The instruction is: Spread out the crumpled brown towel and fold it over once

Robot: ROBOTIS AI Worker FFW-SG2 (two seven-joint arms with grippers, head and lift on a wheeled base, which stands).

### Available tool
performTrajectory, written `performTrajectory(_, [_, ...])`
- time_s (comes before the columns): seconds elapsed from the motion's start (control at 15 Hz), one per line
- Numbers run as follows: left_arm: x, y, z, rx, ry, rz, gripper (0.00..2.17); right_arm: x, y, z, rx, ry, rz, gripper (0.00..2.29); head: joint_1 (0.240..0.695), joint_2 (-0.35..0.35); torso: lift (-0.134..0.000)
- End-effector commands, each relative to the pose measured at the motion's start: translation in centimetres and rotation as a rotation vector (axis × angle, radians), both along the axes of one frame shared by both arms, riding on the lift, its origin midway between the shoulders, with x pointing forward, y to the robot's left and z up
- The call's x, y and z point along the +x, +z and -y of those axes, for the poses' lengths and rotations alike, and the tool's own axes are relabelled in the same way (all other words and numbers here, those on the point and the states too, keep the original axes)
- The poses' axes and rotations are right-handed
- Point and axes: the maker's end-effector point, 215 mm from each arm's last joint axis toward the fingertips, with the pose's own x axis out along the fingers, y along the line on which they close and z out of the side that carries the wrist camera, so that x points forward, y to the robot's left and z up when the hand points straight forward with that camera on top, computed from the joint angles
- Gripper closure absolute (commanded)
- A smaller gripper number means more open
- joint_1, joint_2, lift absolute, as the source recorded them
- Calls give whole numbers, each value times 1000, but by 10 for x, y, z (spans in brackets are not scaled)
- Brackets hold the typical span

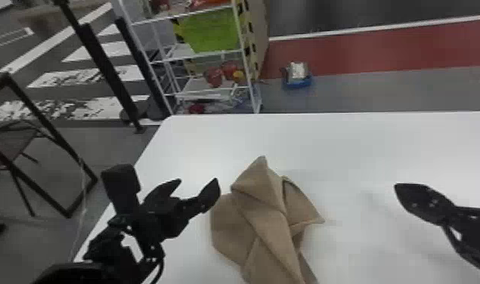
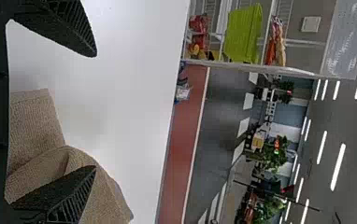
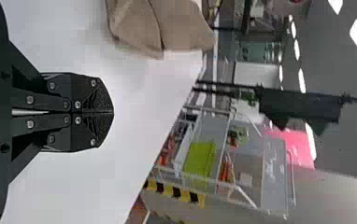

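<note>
The brown towel [image 1: 263, 223] lies crumpled on the white table, with a raised peak at its far end and several folds. My left gripper [image 1: 197, 189] is just left of the towel in the head view, its fingers apart. In the left wrist view, the left gripper [image 2: 95, 112] is open, and one finger overlaps the towel [image 2: 34, 128]. To the right of the towel, with a stretch of table between, is my right gripper [image 1: 397, 189]. The right wrist view has the right gripper [image 3: 113, 113] with its fingertips pressed together, holding nothing, and the towel [image 3: 181, 28] beyond.
The white table [image 1: 348, 151] extends behind and to the right of the towel. Past its far left corner stands a white wire rack [image 1: 212, 56] with a green bin. A blue item [image 1: 297, 79] lies on the floor. Dark metal frames stand at the left.
</note>
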Motion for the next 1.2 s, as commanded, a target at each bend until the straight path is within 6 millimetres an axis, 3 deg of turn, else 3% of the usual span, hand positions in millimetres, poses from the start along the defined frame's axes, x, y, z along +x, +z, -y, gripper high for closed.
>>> performTrajectory(0.0, [-1,6,3,5,-8,9,22,12,32,77,84,-149,43,1683,695,222,-123])
performTrajectory(0.07, [-3,6,3,7,-9,8,22,9,39,81,75,-129,39,1544,695,184,-123])
performTrajectory(0.13, [-3,5,4,5,-10,7,22,-3,39,63,82,-40,12,849,695,151,-123])
performTrajectory(0.2, [-2,5,7,2,-15,7,22,-16,36,45,74,34,-4,309,695,135,-123])
performTrajectory(0.27, [-2,5,9,2,-19,7,22,-30,26,15,36,124,-14,171,695,143,-123])
performTrajectory(0.4, [-2,9,9,6,-19,15,22,-55,-3,-47,-83,273,7,167,695,178,-123])
performTrajectory(0.53, [-3,6,11,5,-24,8,22,-73,-28,-83,-166,361,15,171,695,235,-123])
performTrajectory(0.6, [-3,4,10,3,-24,4,22,-80,-27,-94,-191,400,73,181,695,267,-123])
performTrajectory(0.73, [-4,4,11,-1,-31,3,22,-86,-22,-111,-224,420,184,201,695,331,-123])
performTrajectory(0.93, [-4,4,12,-4,-41,6,22,-74,-12,-115,-208,365,247,211,695,350,-123])
performTrajectory(1.13, [-4,5,14,-5,-44,8,22,-61,-28,-122,-212,367,181,286,695,350,-123])
